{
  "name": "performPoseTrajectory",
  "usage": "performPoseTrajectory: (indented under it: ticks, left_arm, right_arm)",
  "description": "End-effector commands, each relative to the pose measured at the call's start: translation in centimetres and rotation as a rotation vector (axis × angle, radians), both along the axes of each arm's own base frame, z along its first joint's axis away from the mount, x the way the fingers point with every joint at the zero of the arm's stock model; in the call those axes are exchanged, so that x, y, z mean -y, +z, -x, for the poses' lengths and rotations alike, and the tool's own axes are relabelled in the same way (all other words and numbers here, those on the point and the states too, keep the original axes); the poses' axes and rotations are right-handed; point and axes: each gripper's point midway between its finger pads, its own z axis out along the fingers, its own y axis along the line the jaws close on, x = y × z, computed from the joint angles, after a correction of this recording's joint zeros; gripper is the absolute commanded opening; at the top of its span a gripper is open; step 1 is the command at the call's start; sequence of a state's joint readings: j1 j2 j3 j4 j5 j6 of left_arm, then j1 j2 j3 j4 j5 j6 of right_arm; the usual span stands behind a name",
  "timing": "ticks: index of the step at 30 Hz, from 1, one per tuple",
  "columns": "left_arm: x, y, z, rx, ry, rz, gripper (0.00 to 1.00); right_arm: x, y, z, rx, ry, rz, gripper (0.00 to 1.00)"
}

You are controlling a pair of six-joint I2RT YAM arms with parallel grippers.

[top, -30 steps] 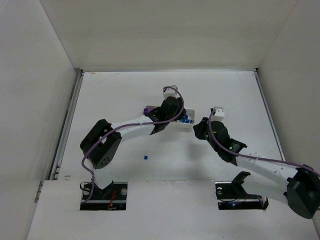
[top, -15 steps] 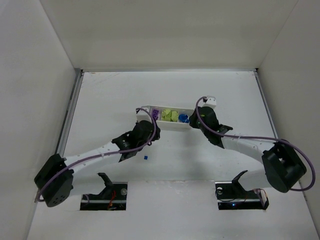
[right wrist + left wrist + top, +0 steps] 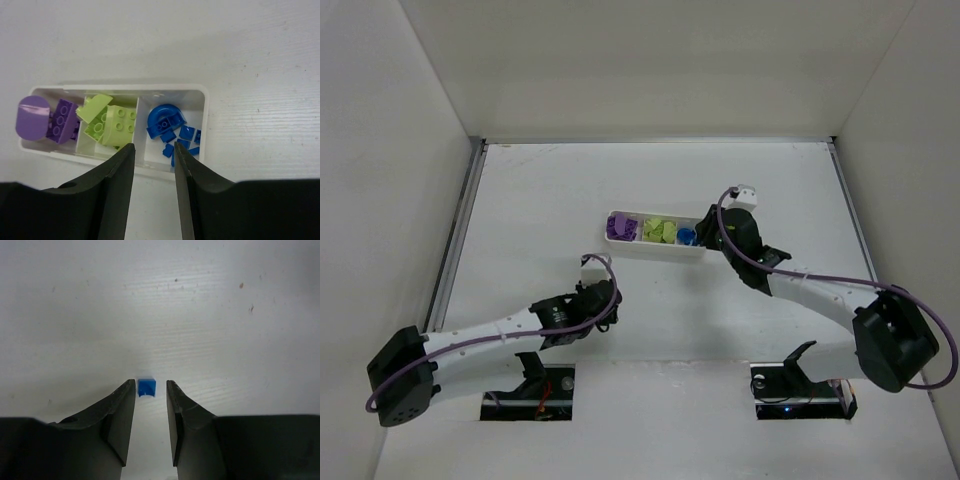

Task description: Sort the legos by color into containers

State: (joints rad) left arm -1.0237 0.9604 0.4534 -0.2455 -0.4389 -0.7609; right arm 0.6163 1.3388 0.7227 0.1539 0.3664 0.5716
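We watch the left arm (image 3: pixel 490 335) swing from over the tray (image 3: pixel 120 86) at centre down to lower left of centre, the left gripper (image 3: pixel 150 383) now straddling the loose blue piece (image 3: pixel 146 388), while the right gripper (image 3: pixel 153 146) reaches the tray's right end, jaws parting.

Seen from overhead, the left arm's black gripper (image 3: pixel 150 383) covers the tiny blue plastic brick (image 3: pixel 146 388) it straddles. The brick shows only to the wrist camera, where the roots of the fingers (image 3: pixel 120 415) run off the lower edge as a blurred dark mass. At the long shallow white plastic tray (image 3: pixel 205 107), the right gripper (image 3: pixel 153 147) blocks part of the near wall and a few of the small blue pieces (image 3: pixel 182 135). From overhead those blue pieces merge into one patch — too small to count — and the right fingertips cannot be made out against the dark wrist.
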Motion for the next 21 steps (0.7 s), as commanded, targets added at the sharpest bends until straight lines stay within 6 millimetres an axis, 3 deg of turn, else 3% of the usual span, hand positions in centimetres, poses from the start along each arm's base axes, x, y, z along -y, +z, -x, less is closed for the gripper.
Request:
performPoseTrajectory:
  ticks: [1,6,21]
  left_arm:
    - [-0.3,-1.1,1.6,-0.037,-0.006,-0.045,0.28]
    - [-0.3,-2.3,1.8,-0.050,0.000,-0.112,0.28]
    - [0.3,-3.4,1.3,-0.051,0.012,-0.143,0.28]
  right_arm:
    - [0.2,2.3,-0.2,0.081,-0.012,-0.037,0.43]
    - [0.0,2.0,0.2,0.077,0.000,-0.037,0.43]
    - [-1.2,3.1,1.2,0.097,0.047,-0.059,0.43]
